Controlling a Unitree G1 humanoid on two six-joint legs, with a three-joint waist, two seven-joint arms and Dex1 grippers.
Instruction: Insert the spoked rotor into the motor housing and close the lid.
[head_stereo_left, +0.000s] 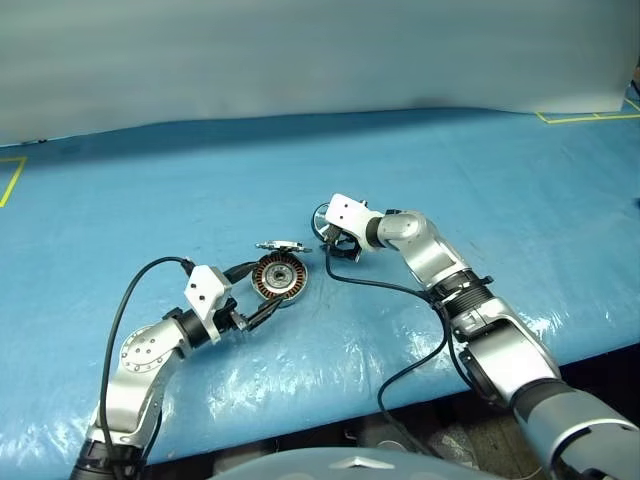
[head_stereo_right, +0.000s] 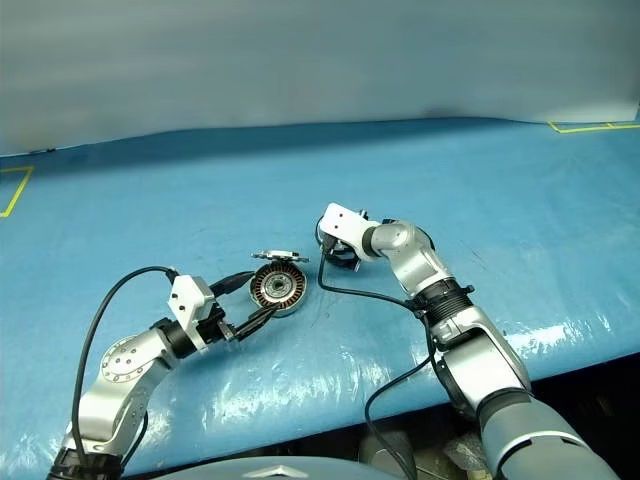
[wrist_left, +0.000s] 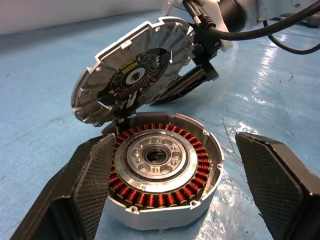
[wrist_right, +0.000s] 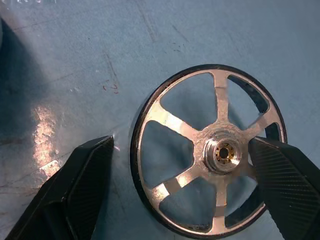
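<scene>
The motor housing (wrist_left: 160, 170) sits on the blue table with its copper windings showing. The lid (wrist_left: 132, 70) stands tilted up from the hinge at the far rim, ribbed inner face toward me. My left gripper (wrist_left: 176, 141) is open and level, one finger on each side of the housing (head_stereo_left: 278, 278); one finger lies close against its wall, the other stands apart. The spoked rotor (wrist_right: 210, 150) lies flat on the table to the right of the housing. My right gripper (wrist_right: 181, 141) is open and tilted down over it, its fingers (wrist_right: 85, 185) straddling the rim.
The blue cover of the table (head_stereo_left: 150, 180) runs far to the left, right and back. Its front edge (head_stereo_left: 330, 400) is close to me. Black cables (head_stereo_left: 400, 290) trail from both wrists. Yellow tape marks (head_stereo_left: 585, 118) lie at the far corners.
</scene>
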